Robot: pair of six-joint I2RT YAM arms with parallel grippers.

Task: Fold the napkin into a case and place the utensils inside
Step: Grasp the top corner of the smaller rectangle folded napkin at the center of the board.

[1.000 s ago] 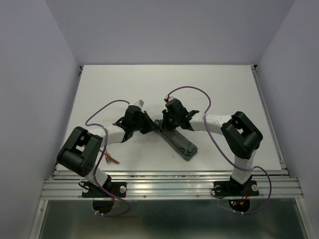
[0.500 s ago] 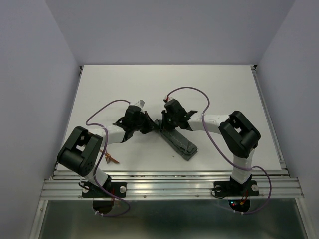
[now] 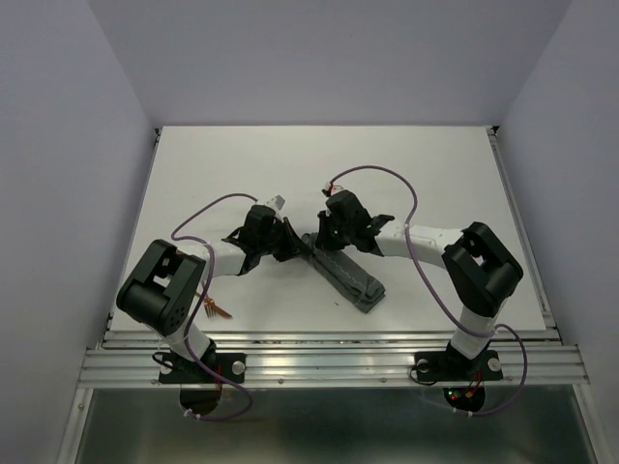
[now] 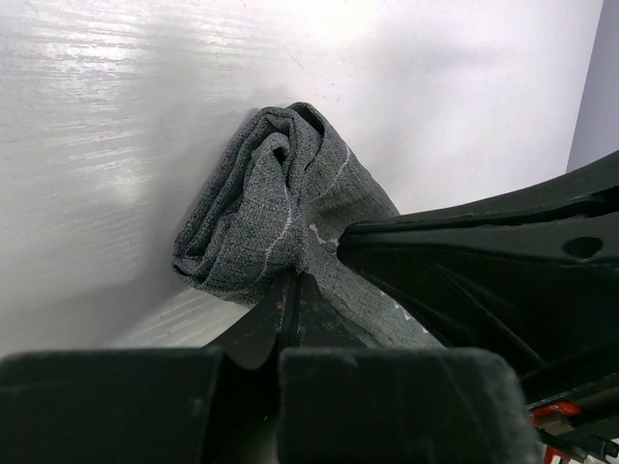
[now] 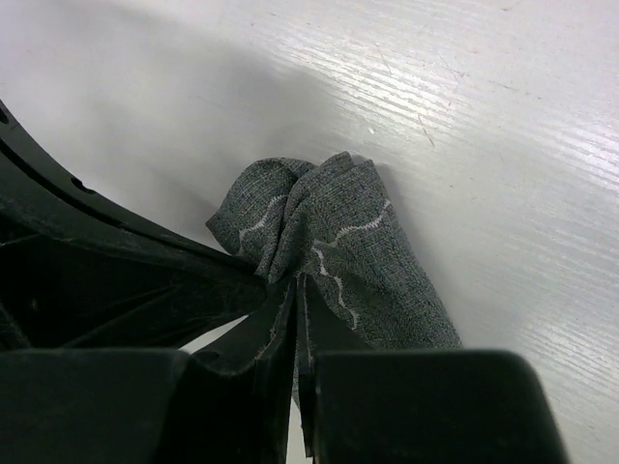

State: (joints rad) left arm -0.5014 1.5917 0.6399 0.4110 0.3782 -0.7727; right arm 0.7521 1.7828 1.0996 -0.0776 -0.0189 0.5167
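The grey-green napkin (image 3: 353, 278) lies folded into a narrow strip, running from mid-table toward the near right. Both grippers meet at its far end. My left gripper (image 3: 298, 244) is shut on the bunched cloth there, and in the left wrist view its gripper (image 4: 290, 282) pinches the napkin (image 4: 280, 193) at the fold. My right gripper (image 3: 322, 242) is shut on the same end from the other side; in the right wrist view that gripper (image 5: 295, 285) grips the napkin (image 5: 358, 242) by its stitched hem. The copper utensils (image 3: 217, 310) lie by the left arm's base, partly hidden.
Purple cables (image 3: 208, 205) loop above both arms. The table's near edge is a metal rail (image 3: 329, 353). Pale walls close in the table at left, right and back. The other arm's black gripper body fills a side of each wrist view.
The right arm's elbow has swung to the right and its gripper has shifted slightly right. The left arm and the napkin have barely moved.
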